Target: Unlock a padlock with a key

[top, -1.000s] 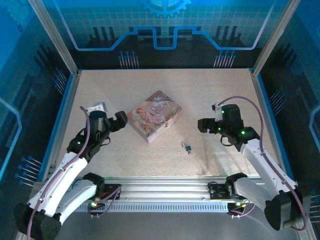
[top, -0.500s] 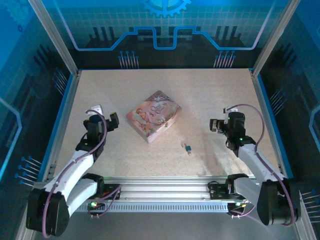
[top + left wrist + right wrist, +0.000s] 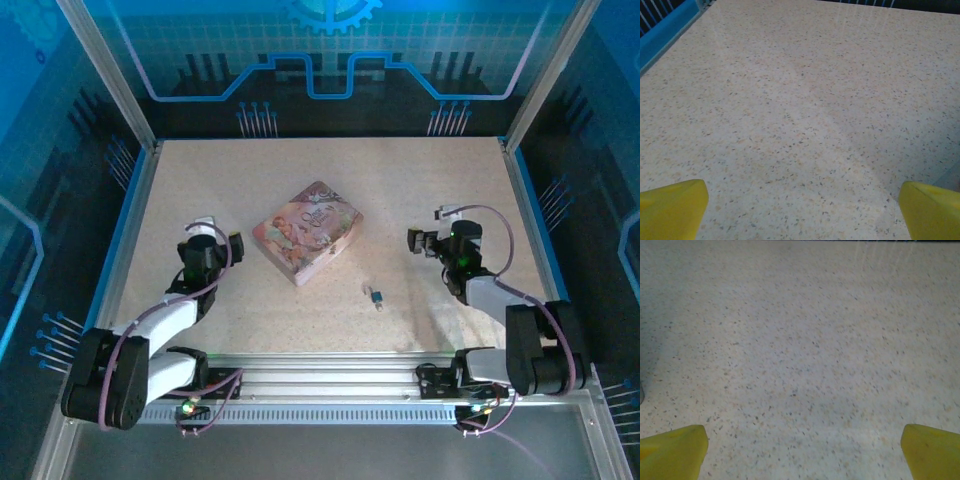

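1. The speckled beige table [image 3: 330, 180] carries everything; blue rails edge its left and right sides.
2. The left claw [image 3: 228, 246] hangs low over the table's left part, left of the tin. Its wrist view shows the claw [image 3: 802, 212] released, yellow fingertips [image 3: 670, 207] wide apart over bare table.
3. The right claw [image 3: 420, 243] hangs low on the right side, well apart from the padlock. It [image 3: 802, 452] is also released, fingertips [image 3: 932, 450] spread over bare table.
4. A pink illustrated tin [image 3: 307, 231] lies flat near the middle, turned at an angle.
5. The padlock [image 3: 376, 295] lies on the table, near the tin's near-right corner, between the two claws and untouched.
6. The key [image 3: 379, 305] seems to be the dark sliver touching the padlock's near end; it is too small to be sure.
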`<state>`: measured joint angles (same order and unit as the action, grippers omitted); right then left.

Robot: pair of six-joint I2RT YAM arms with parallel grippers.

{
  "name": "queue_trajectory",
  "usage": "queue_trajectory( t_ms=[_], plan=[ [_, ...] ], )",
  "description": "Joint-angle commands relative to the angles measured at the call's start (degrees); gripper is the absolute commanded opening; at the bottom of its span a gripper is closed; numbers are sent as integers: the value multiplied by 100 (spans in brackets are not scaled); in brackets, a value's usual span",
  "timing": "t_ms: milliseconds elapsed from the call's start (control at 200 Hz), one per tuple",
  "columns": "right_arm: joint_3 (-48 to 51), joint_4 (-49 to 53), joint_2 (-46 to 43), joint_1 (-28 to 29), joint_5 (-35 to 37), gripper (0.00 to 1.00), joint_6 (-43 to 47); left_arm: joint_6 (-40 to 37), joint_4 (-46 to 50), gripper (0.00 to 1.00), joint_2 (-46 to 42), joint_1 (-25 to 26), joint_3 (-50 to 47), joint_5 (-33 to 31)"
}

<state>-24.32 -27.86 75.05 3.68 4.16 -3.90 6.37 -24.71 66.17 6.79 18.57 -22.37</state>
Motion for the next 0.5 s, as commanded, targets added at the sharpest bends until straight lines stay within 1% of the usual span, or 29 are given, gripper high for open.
queue_trajectory(
  t_ms=[0,100,220,335,495],
  plan=[
    [49,-864,179,-70,-243,100,387,-255,-578,99,223,-123,38,461],
    [258,-1623,537,-91,-127,100,383,-348,-741,99,412,-176,112,612],
    [330,-2269,1092,-73,-251,100,446,-455,-1058,99,632,-261,147,792],
    [-17,-1518,1092,-106,-136,100,362,-529,-1375,99,824,-318,169,963],
    [-19,-1588,1108,-84,-104,100,382,-663,-1932,99,1206,-340,234,1288]
  ],
)
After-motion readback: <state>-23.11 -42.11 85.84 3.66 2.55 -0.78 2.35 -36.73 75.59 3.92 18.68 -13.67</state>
